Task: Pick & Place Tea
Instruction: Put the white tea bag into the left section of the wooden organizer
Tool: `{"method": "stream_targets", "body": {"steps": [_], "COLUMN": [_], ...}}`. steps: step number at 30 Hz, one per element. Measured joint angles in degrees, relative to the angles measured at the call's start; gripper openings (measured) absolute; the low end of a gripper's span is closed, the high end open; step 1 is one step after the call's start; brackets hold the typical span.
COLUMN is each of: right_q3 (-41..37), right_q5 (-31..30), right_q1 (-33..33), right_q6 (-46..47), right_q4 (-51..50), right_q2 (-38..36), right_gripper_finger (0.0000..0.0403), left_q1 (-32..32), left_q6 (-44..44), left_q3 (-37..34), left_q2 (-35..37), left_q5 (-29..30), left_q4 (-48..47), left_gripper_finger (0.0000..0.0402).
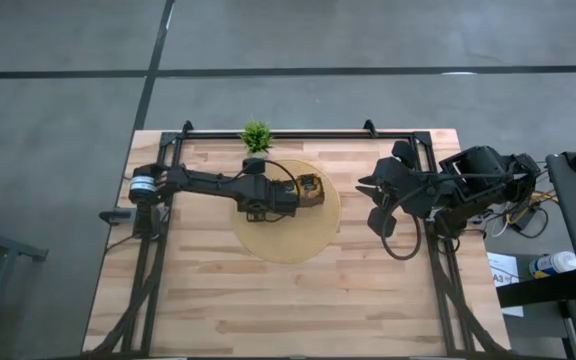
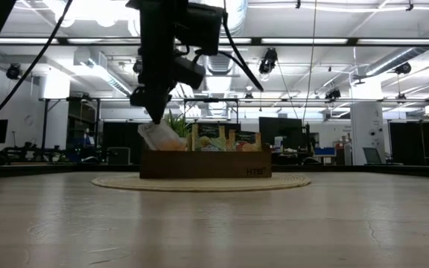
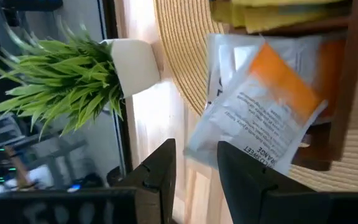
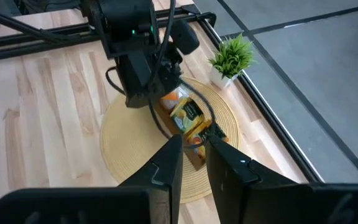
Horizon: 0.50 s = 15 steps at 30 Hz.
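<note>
Currently:
Left hand [image 3: 194,165]: over the tray's plant-side end, fingers open at the edge of a white-and-orange sachet [image 3: 263,109], above more sachets in the end slot.
Right hand [image 4: 191,155]: parked near 3 o'clock on the counter [image 1: 218,300], fingers close together, holding nothing.
Slip risk: if the edge pinch is shallow, sachet could twist or drop back.
Snag risk: lower corner could catch neighbouring sachets or the tray [image 2: 199,165] wall, dragging extras out.
Nearby: potted plant [image 1: 256,135] at 12 o'clock, just beyond the round mat [image 1: 298,245]; green-and-yellow sachets [image 2: 209,136] upright in the next slot.
Obstacles: plant leaves close to the lifting path; right arm well clear.
</note>
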State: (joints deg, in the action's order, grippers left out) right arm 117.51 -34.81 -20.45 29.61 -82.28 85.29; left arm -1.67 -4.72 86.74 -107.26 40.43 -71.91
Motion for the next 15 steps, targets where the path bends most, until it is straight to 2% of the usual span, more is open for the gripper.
{"method": "stream_targets", "body": {"steps": [7, 13, 15], "right_q3": [0.00, 0.00, 0.00], "right_q5": [0.00, 0.06, 0.07], "right_q1": [0.00, 0.00, 0.00], "right_q6": [-0.24, -0.24, -0.21], "right_q4": [-0.05, -0.23, -0.24], "right_q2": [0.01, 0.01, 0.00], "right_gripper_finger": [0.0068, 0.0068, 0.0068], "left_q1": [0.00, 0.00, -0.11], "left_q6": [-0.52, -1.74, -3.52], "left_q3": [1.42, 1.40, 1.35], "left_q2": [3.68, 4.72, 6.14], "left_q5": [-10.10, -10.58, -12.46], "left_q4": [2.86, 3.27, 3.29], "left_gripper_finger": [0.0112, 0.0112, 0.0112]}}
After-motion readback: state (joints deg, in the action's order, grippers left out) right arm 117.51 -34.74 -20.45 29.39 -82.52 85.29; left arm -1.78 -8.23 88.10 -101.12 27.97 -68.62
